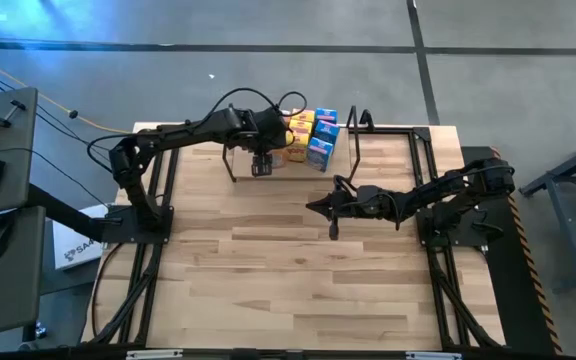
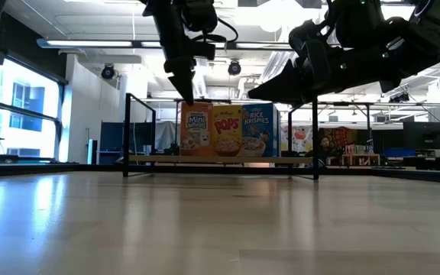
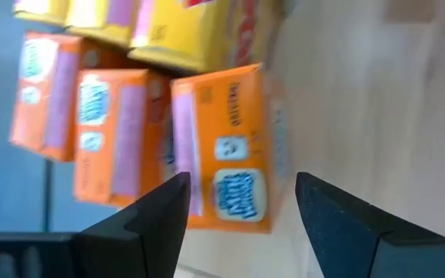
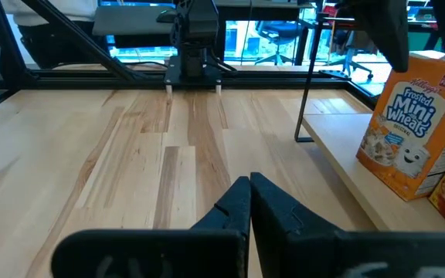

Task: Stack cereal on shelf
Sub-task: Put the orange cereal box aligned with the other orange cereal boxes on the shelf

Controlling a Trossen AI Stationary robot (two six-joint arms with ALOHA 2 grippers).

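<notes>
Left tool: nearest the wrist camera; its two dark fingers are spread apart with nothing between them. In the high view it hangs over the left end of the shelf, pointing down.
Orange box: directly beyond the left tool's spread fingers, not touched by either finger. In the low view the tool tip sits just above this box's top edge; whether they touch cannot be told.
Other cereal: two more orange boxes stand behind the first, yellow ones beside them. The low view shows a front row of three side by side: orange, yellow, blue. From above, the group is packed together just right of the left tool.
Shelf: light board carrying all the boxes, at the far edge of the counter, with black wire frames at each end.
Right tool: fingers pressed together, gripping nothing. It hovers above the counter near mid-counter, well apart from the cereal, pointing toward the left arm's side.
</notes>
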